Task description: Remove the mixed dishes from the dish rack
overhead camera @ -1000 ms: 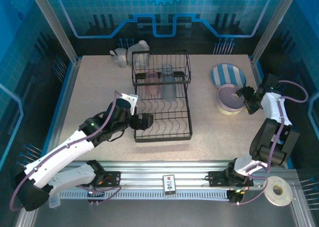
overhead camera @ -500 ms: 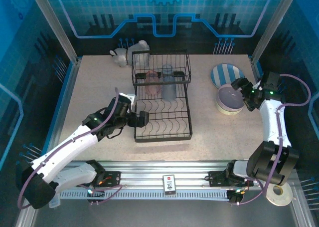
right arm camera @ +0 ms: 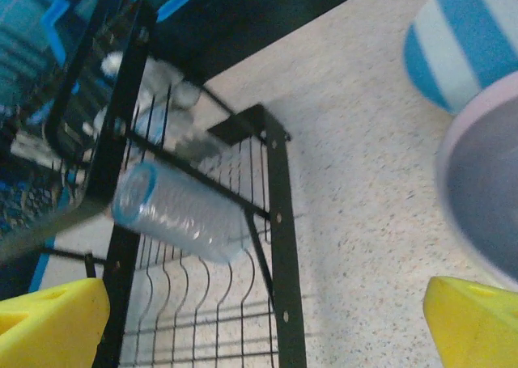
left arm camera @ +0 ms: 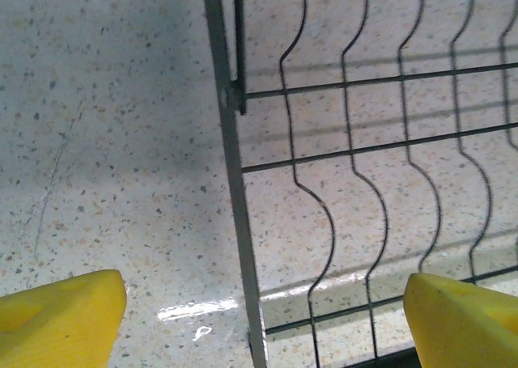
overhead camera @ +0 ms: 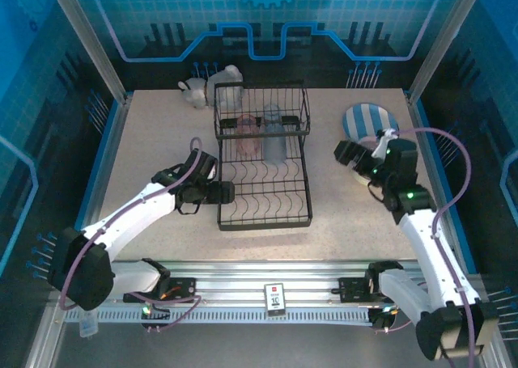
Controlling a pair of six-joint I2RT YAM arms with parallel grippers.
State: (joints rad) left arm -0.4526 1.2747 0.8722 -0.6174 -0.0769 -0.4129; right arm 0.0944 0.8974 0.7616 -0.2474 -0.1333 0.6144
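Observation:
The black wire dish rack point(overhead camera: 263, 166) stands mid-table. On its upper tier a pink tumbler point(overhead camera: 248, 137) and a blue-grey tumbler point(overhead camera: 275, 139) lie side by side. The right wrist view shows the blue-grey tumbler point(right arm camera: 178, 214) resting on the rack's frame point(right arm camera: 279, 222). My left gripper point(overhead camera: 225, 192) is open, its yellow fingers point(left arm camera: 57, 315) straddling the rack's left frame bar point(left arm camera: 235, 206) over bare wire slots. My right gripper point(overhead camera: 344, 154) hangs open between the rack and the lavender bowl point(right arm camera: 486, 190). A blue-and-white striped plate point(overhead camera: 368, 119) lies flat behind that bowl.
A white animal figurine point(overhead camera: 194, 91) and a pale object point(overhead camera: 229, 83) sit behind the rack at the back edge. A tape roll point(overhead camera: 452, 311) lies off the table at the front right. Open tabletop point(overhead camera: 154, 141) lies left of the rack.
My right gripper has left the lavender bowl and swung left toward the rack, jaws wider. My left gripper has drawn slightly left along the rack's left edge.

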